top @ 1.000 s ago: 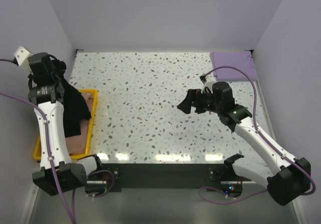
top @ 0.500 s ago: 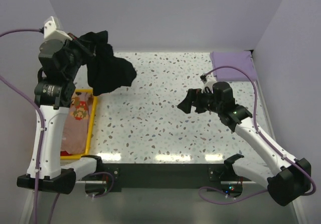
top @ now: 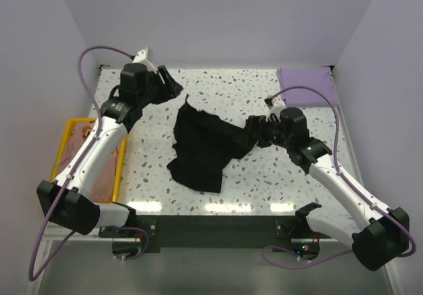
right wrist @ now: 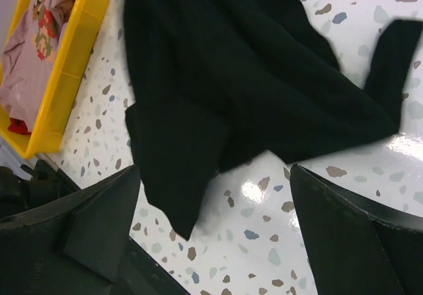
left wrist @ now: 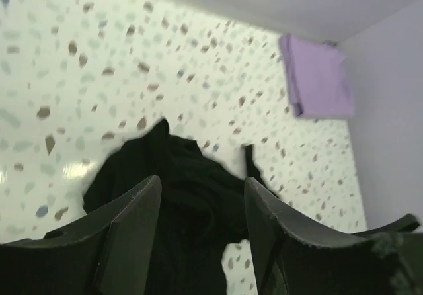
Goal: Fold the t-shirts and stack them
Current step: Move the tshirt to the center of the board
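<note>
The large plain black cloth t-shirt (top: 201, 146) lies crumpled mid-way across the speckled worktop (top: 152, 169), its long axis running far-to-near. The right arm's fingers (right wrist: 99, 222), spread wide and empty, sit nearer, at its right flap. The left arm's fingers (left wrist: 132, 229), also spread and empty, hang above its far corner.

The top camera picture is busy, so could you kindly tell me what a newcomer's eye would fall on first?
A large black t-shirt lies crumpled in the middle of the speckled table, between the two arms. At the left edge a bright yellow tray holds a peach printed shirt, and a folded purple shirt sits in the far right corner.
</note>
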Tool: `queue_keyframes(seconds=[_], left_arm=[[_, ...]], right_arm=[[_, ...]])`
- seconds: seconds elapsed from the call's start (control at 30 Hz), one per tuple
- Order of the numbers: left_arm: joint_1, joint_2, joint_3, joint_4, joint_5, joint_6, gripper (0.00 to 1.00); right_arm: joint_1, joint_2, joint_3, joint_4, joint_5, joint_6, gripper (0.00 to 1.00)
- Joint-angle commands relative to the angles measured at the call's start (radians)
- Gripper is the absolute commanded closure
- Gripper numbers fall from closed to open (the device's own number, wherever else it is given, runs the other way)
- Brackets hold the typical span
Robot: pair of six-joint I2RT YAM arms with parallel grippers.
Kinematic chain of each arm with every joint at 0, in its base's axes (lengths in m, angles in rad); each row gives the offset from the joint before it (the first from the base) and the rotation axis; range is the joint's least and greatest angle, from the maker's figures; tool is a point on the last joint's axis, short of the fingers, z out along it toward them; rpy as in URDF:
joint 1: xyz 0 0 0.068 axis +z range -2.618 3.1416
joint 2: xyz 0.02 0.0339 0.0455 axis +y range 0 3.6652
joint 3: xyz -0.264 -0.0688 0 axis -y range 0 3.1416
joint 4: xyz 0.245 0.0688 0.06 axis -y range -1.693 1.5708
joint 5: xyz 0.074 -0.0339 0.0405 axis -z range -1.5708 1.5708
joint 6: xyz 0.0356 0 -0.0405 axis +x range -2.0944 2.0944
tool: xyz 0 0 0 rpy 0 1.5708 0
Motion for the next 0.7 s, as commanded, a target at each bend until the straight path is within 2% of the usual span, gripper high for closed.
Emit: queue_keyframes(seconds=[0.0, 0.07, 0.13, 0.2, 0.33, 0.47, 0.67], left_arm=[[-0.001, 0.012, -0.113, 0.026, 0.026, 0.013, 0.41], [-0.001, -0.01, -0.166, 0.028, 0.003, -0.001, 0.41], [-0.001, -0.05, -0.264, 0.034, -0.006, -0.013, 0.42], [-0.001, -0.088, -0.374, 0.037, -0.014, -0.032, 0.47], [-0.002, -0.152, -0.563, 0.078, 0.022, -0.082, 0.55], [-0.022, -0.218, -0.748, 0.112, 0.051, -0.119, 0.56], [-0.139, -0.286, -0.85, 0.11, 0.031, -0.191, 0.53]], right_arm=[[0.0, 0.032, -0.033, 0.053, 0.014, 0.0, 0.01], [0.0, 0.05, -0.057, 0.08, 0.001, 0.011, 0.02], [0.002, 0.086, -0.094, 0.105, -0.028, 0.029, 0.07], [0.02, 0.121, -0.126, 0.151, -0.041, 0.043, 0.14], [0.104, 0.182, -0.143, 0.176, 0.007, 0.049, 0.19], [0.155, 0.233, -0.153, 0.183, 0.089, 0.077, 0.22], [0.201, 0.264, -0.176, 0.157, 0.217, 0.135, 0.26]])
